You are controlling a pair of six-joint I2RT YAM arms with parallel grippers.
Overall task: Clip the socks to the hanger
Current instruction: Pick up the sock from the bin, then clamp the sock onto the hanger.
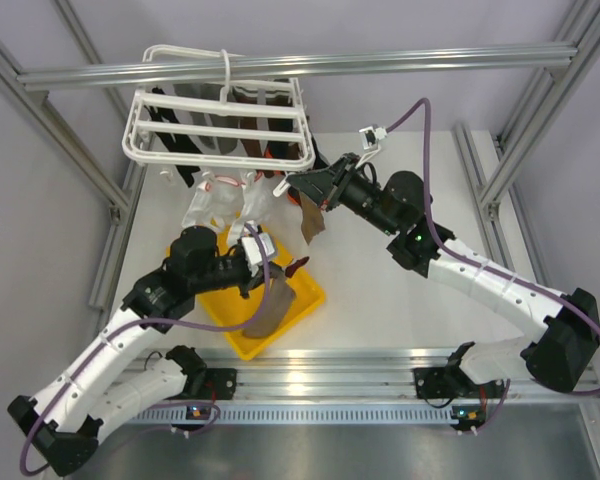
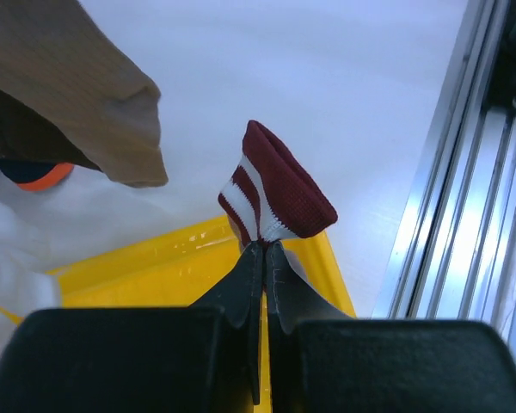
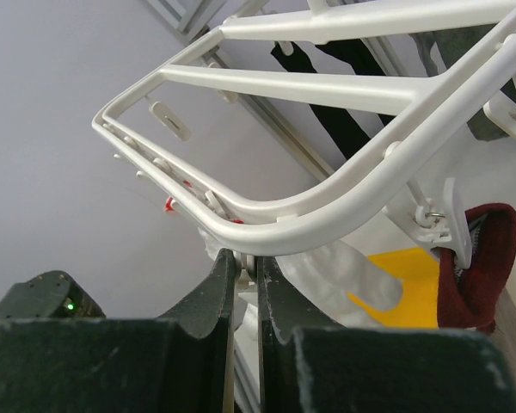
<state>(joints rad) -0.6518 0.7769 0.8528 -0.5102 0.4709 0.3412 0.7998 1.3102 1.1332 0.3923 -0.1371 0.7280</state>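
Note:
The white hanger (image 1: 220, 125) hangs from the top rail with several dark socks clipped under it. My left gripper (image 1: 288, 266) (image 2: 264, 248) is shut on a dark red, white-striped sock (image 2: 279, 194). Its cuff pokes out past the fingertips above the yellow tray, and a brownish length (image 1: 272, 305) hangs below. My right gripper (image 1: 295, 183) (image 3: 246, 256) is shut on a small white clip (image 3: 253, 265) under the hanger's near corner (image 3: 327, 215). Just right of that, a brown sock (image 1: 313, 222) (image 3: 486, 258) hangs from another clip (image 3: 439, 224).
A yellow tray (image 1: 305, 300) (image 2: 138, 267) lies on the table below the left gripper. White translucent items (image 1: 215, 205) (image 3: 344, 275) dangle from the hanger's front edge. A tan sock (image 2: 95, 103) hangs at the upper left of the left wrist view. Aluminium rails frame the table.

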